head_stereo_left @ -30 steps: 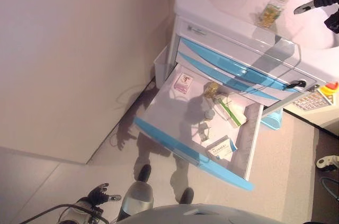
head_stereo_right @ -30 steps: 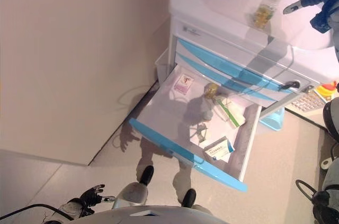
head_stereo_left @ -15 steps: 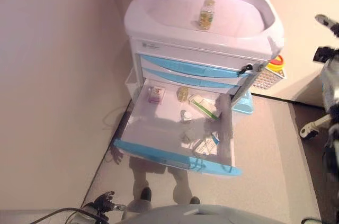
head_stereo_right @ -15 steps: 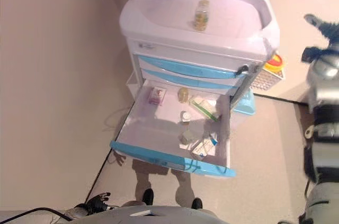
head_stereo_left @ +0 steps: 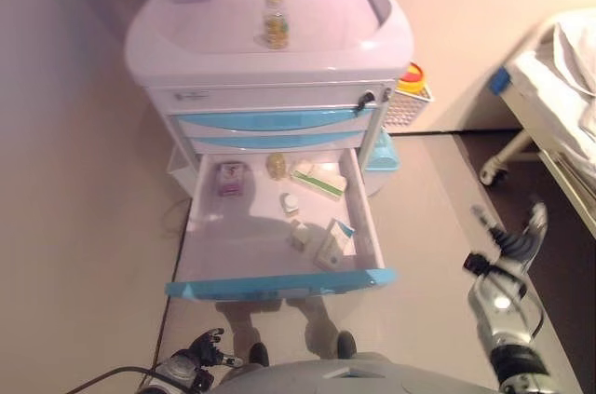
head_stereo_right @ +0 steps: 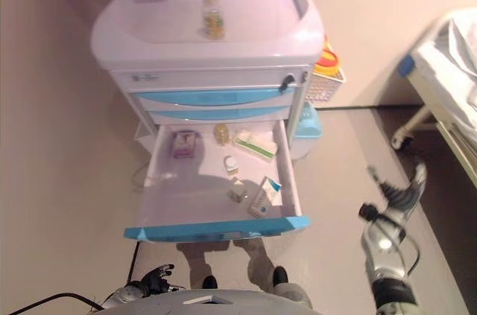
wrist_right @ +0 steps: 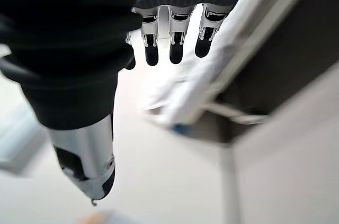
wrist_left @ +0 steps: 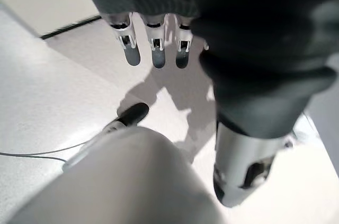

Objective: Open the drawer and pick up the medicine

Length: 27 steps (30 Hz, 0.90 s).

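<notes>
The white medical cart [head_stereo_left: 205, 49] has its lowest drawer [head_stereo_left: 279, 284] pulled out, its blue front towards me. In the drawer lie a pink box [head_stereo_left: 230, 179], a small amber bottle [head_stereo_left: 277, 166], a green-and-white box [head_stereo_left: 317, 180], a small white bottle [head_stereo_left: 290, 202] and a blue-and-white box [head_stereo_left: 335, 243]. A bottle of yellow capsules [head_stereo_left: 273, 21] stands upright on the cart's top. My right hand [head_stereo_left: 507, 245] hangs low to the right of the drawer, open and holding nothing [wrist_right: 169, 44]. My left hand [head_stereo_left: 200, 354] is low at the bottom left, open and holding nothing [wrist_left: 153, 49].
A bed [head_stereo_left: 568, 68] with white bedding stands at the right. A white basket [head_stereo_left: 407, 105] with a yellow-and-red item hangs on the cart's right side, with a light blue bin [head_stereo_left: 382, 154] below it. A wall runs along the left.
The whole picture has shifted, so the camera moved. My right hand has come down from beside the cart's top to low at the right of the drawer. The left hand stays low.
</notes>
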Tool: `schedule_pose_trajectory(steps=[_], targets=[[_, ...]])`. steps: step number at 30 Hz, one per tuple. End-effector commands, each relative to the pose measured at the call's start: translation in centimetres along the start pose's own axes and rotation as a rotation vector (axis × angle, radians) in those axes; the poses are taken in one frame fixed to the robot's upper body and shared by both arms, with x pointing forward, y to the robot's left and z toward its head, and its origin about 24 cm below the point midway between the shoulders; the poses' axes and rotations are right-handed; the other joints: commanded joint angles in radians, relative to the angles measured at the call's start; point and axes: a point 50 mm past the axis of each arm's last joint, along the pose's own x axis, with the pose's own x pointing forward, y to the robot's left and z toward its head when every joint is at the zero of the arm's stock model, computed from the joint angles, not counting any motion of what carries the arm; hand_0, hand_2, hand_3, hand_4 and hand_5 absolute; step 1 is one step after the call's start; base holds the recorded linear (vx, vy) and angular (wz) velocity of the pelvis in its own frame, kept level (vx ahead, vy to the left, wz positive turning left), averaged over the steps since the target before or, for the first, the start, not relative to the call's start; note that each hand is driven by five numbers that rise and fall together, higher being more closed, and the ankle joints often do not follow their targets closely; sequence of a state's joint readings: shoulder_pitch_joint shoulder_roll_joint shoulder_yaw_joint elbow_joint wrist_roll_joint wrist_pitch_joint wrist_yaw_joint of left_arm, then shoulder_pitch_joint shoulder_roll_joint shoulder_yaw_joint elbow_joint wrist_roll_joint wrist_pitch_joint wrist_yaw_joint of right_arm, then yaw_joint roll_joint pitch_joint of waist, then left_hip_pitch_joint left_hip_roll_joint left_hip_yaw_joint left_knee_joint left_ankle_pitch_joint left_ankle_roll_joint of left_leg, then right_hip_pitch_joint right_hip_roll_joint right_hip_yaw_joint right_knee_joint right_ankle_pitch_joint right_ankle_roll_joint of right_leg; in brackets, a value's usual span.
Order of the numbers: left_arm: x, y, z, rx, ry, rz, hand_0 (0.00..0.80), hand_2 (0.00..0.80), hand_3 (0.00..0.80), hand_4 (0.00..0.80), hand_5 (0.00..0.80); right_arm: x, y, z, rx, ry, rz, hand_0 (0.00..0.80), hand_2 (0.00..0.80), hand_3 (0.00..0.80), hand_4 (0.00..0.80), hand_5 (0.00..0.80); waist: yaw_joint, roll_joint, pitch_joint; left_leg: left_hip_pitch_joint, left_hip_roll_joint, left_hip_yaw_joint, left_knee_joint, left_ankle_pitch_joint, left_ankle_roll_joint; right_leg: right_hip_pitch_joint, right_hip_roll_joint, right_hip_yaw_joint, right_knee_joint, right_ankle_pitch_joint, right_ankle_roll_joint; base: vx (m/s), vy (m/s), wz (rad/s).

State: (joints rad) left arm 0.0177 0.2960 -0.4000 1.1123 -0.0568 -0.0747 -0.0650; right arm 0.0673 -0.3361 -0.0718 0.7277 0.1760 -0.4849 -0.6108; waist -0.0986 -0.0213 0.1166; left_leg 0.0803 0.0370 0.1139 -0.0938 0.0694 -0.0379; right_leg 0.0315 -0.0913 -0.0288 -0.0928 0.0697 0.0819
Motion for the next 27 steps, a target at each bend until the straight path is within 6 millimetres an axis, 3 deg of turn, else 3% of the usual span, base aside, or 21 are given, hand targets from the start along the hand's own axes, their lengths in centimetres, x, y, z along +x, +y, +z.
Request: schedule_pose_trajectory(steps=[1, 2, 4, 5, 6, 7, 8, 10, 12, 14, 15, 16, 17, 20, 21, 22, 27], targets=[[0.5, 0.2, 2.6, 0.080, -0.098, 0.013, 0.000, 0.000, 0.000, 0.000, 0.000, 0.0, -0.2, -2.5, -0.070, 0.151, 0.041, 0.000, 0.000, 0.000, 0.000, 0.000, 0.006, 0.003, 0.053, 0.003, -0.051, 0.012, 0.049, -0.156, 0.070, -0.031, 0.012, -0.004, 0.076, -0.039, 0.037, -0.009, -0.046, -0.22], [0.6, 0.2, 3.3, 0.115, -0.122, 0.013, 0.000, 0.000, 0.000, 0.000, 0.000, -1.2, -0.8, -5.1, -0.151, 0.285, 0.081, 0.000, 0.000, 0.000, 0.000, 0.000, 0.007, 0.002, 0.065, -0.007, -0.051, 0.013, 0.063, -0.159, 0.074, -0.038, 0.014, -0.001, 0.086, -0.040, 0.034, -0.008, -0.042, -0.20], [0.6, 0.2, 3.6, 0.130, -0.131, 0.014, 0.000, 0.000, 0.000, 0.000, 0.000, -1.6, -1.0, -5.9, -0.182, 0.334, 0.096, 0.000, 0.000, 0.000, 0.000, 0.000, 0.007, 0.002, 0.071, -0.011, -0.051, 0.013, 0.069, -0.160, 0.076, -0.042, 0.015, 0.000, 0.092, -0.042, 0.032, -0.010, -0.030, -0.09], [0.7, 0.3, 4.3, 0.162, -0.155, 0.021, 0.000, 0.000, 0.000, 0.000, 0.000, -3.1, -1.5, -7.9, -0.244, 0.447, 0.145, 0.000, 0.000, 0.000, 0.000, 0.000, 0.006, 0.002, 0.090, -0.018, -0.051, 0.010, 0.083, -0.164, 0.080, -0.046, 0.019, 0.005, 0.106, -0.046, 0.028, -0.016, -0.021, -0.08], [0.7, 0.4, 4.3, 0.162, -0.155, 0.021, 0.000, 0.000, 0.000, 0.000, 0.000, -3.1, -1.5, -7.9, -0.243, 0.447, 0.146, 0.000, 0.000, 0.000, 0.000, 0.000, 0.006, 0.001, 0.088, -0.023, -0.052, 0.011, 0.083, -0.161, 0.080, -0.051, 0.019, 0.005, 0.105, -0.044, 0.028, -0.023, -0.037, -0.10], [0.7, 0.6, 4.9, 0.184, -0.171, 0.027, 0.000, 0.000, 0.000, 0.000, 0.000, -4.1, -1.6, -9.0, -0.285, 0.523, 0.204, 0.000, 0.000, 0.000, 0.000, 0.000, 0.005, 0.000, 0.099, -0.031, -0.052, 0.010, 0.092, -0.160, 0.082, -0.057, 0.021, 0.008, 0.114, -0.045, 0.025, -0.077, -0.058, -0.09], [0.8, 1.5, 6.9, 0.238, -0.219, 0.046, 0.000, 0.000, 0.000, 0.000, 0.000, -6.1, -1.3, -11.0, -0.369, 0.696, 0.387, 0.000, 0.000, 0.000, 0.000, 0.000, 0.001, -0.001, 0.139, -0.058, -0.053, 0.004, 0.121, -0.162, 0.088, -0.079, 0.028, 0.013, 0.147, -0.055, 0.016, -0.098, -0.068, -0.11], [0.8, 2.0, 8.0, 0.264, -0.241, 0.057, 0.000, 0.000, 0.000, 0.000, 0.000, -6.6, -1.0, -11.3, -0.408, 0.730, 0.465, 0.000, 0.000, 0.000, 0.000, 0.000, 0.000, -0.003, 0.155, -0.079, -0.054, 0.003, 0.135, -0.159, 0.089, -0.099, 0.031, 0.015, 0.163, -0.057, 0.012, -0.114, -0.051, -0.15], [0.7, 2.9, 10.5, 0.321, -0.294, 0.086, 0.000, 0.000, 0.000, 0.000, 0.000, -6.5, -0.3, -11.2, -0.477, 0.732, 0.587, 0.000, 0.000, 0.000, 0.000, 0.000, 0.000, -0.004, 0.199, -0.123, -0.056, -0.003, 0.171, -0.155, 0.091, -0.135, 0.035, 0.017, 0.198, -0.064, 0.003, -0.127, -0.042, -0.06], [0.7, 2.9, 10.5, 0.321, -0.295, 0.087, 0.000, 0.000, 0.000, 0.000, 0.000, -6.5, -0.3, -11.2, -0.477, 0.732, 0.588, 0.000, 0.000, 0.000, 0.000, 0.000, -0.001, -0.004, 0.199, -0.126, -0.056, -0.003, 0.173, -0.156, 0.091, -0.137, 0.035, 0.016, 0.199, -0.064, 0.003, -0.052, -0.019, 0.00], [0.6, 3.3, 11.7, 0.346, -0.321, 0.096, 0.000, 0.000, 0.000, 0.000, 0.000, -6.2, 0.1, -10.9, -0.485, 0.723, 0.634, 0.000, 0.000, 0.000, 0.000, 0.000, 0.001, -0.005, 0.221, -0.145, -0.058, -0.006, 0.189, -0.154, 0.091, -0.151, 0.036, 0.016, 0.212, -0.065, -0.001, -0.183, -0.051, 0.00], [0.1, 3.8, 14.4, 0.383, -0.381, 0.113, 0.000, 0.000, 0.000, 0.000, 0.000, -4.7, 1.3, -9.6, -0.495, 0.655, 0.688, 0.000, 0.000, 0.000, 0.000, 0.000, 0.004, -0.003, 0.269, -0.194, -0.062, -0.012, 0.227, -0.150, 0.091, -0.188, 0.040, 0.015, 0.240, -0.069, -0.011, -0.205, -0.055, 0.00], [0.1, 3.9, 14.9, 0.387, -0.391, 0.114, 0.000, 0.000, 0.000, 0.000, 0.000, -4.4, 1.5, -9.4, -0.496, 0.638, 0.694, 0.000, 0.000, 0.000, 0.000, 0.000, 0.004, -0.003, 0.276, -0.205, -0.062, -0.012, 0.237, -0.150, 0.091, -0.197, 0.040, 0.015, 0.246, -0.069, -0.012, -0.223, -0.049, -0.11], [-1.2, 4.7, 18.7, 0.404, -0.489, 0.121, 0.000, 0.000, 0.000, 0.000, 0.000, -2.5, 3.6, -7.0, -0.490, 0.497, 0.774, 0.000, 0.000, 0.000, 0.000, 0.000, 0.007, -0.004, 0.335, -0.277, -0.069, -0.015, 0.303, -0.150, 0.088, -0.254, 0.040, 0.011, 0.282, -0.068, -0.026, -0.121, -0.021, -0.04], [-1.3, 4.8, 18.9, 0.405, -0.496, 0.120, 0.000, 0.000, 0.000, 0.000, 0.000, -2.5, 3.8, -6.8, -0.493, 0.486, 0.782, 0.000, 0.000, 0.000, 0.000, 0.000, 0.006, -0.004, 0.337, -0.283, -0.069, -0.015, 0.309, -0.151, 0.087, -0.259, 0.040, 0.011, 0.285, -0.069, -0.027, -0.085, -0.016, 0.11], [-2.3, 5.4, 20.7, 0.405, -0.549, 0.119, 0.000, 0.000, 0.000, 0.000, 0.000, -1.9, 4.6, -5.8, -0.497, 0.425, 0.802, 0.000, 0.000, 0.000, 0.000, 0.000, 0.008, -0.005, 0.360, -0.314, -0.071, -0.015, 0.340, -0.153, 0.086, -0.285, 0.038, 0.007, 0.304, -0.069, -0.032, -0.077, -0.010, 0.08], [-6.2, 8.2, 25.6, 0.462, -0.687, 0.143, 0.000, 0.000, 0.000, 0.000, 0.000, -0.6, 5.8, -3.7, -0.477, 0.332, 0.823, 0.000, 0.000, 0.000, 0.000, 0.000, 0.011, 0.001, 0.403, -0.397, -0.073, -0.011, 0.413, -0.164, 0.088, -0.371, 0.041, -0.001, 0.376, -0.082, -0.048, -0.041, 0.023, 0.01]])
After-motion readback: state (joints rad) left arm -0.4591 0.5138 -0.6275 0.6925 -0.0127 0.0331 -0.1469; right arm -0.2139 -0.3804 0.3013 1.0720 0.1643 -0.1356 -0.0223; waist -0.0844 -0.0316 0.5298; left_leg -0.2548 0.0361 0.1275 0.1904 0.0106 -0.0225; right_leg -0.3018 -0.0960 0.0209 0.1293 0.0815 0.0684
